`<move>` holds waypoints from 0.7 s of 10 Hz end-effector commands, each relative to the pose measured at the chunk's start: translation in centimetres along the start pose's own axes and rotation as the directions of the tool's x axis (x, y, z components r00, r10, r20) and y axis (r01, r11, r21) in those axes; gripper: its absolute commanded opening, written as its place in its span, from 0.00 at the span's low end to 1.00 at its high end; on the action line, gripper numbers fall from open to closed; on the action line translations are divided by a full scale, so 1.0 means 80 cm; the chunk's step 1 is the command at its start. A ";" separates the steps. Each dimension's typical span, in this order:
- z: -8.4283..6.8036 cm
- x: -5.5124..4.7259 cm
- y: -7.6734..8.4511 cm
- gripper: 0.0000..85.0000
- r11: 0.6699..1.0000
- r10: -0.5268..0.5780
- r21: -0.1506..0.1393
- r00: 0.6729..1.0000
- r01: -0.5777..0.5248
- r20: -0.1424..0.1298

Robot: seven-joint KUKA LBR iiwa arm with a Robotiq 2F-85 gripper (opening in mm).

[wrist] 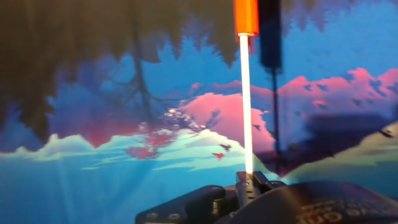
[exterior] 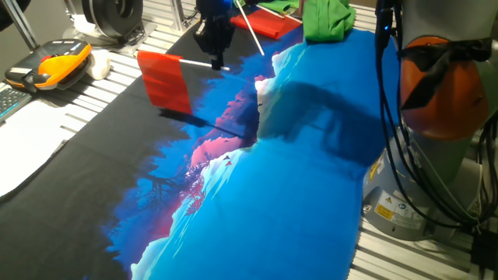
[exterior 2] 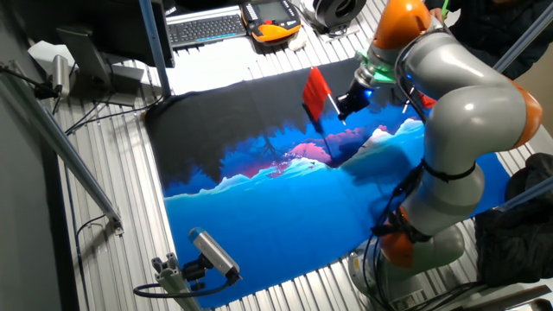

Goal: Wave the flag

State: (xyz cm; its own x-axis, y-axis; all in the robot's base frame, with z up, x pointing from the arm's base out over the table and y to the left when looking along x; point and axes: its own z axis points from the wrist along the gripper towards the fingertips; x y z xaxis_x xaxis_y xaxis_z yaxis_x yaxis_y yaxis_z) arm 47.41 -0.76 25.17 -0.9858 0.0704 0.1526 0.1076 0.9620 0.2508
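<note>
End effector (exterior: 215, 62) clamped on the white stick's end — flag (exterior: 165, 81) held aloft above the bench (exterior: 117, 78), clear of the printed cloth (exterior: 296, 179). Stick runs roughly level, straight out from the fingers; red panel hangs at the far end. One flag in the grip — a second red item (exterior: 268, 23) lies behind, beside one green cloth (exterior: 327, 19).

Gripper: gripper (wrist: 246, 185) at the bottom edge, fingers pinched on the white stick.
Flag: flag (wrist: 246, 93) stick rises straight up; red cloth only at the top edge.
Shadow: dark stripe just right of the stick.
Cloth: printed cloth (wrist: 93, 168) below; blue, pink mountains, black trees.
</note>
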 end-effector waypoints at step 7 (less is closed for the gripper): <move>-0.003 0.006 -0.005 0.00 0.920 -0.101 0.379 0.995 0.099 -0.014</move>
State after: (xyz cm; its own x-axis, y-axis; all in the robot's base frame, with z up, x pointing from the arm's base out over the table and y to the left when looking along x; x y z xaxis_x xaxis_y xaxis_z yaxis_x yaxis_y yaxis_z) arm 46.90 -1.16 25.39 -0.9897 -0.0309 0.1396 -0.0290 0.9995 0.0158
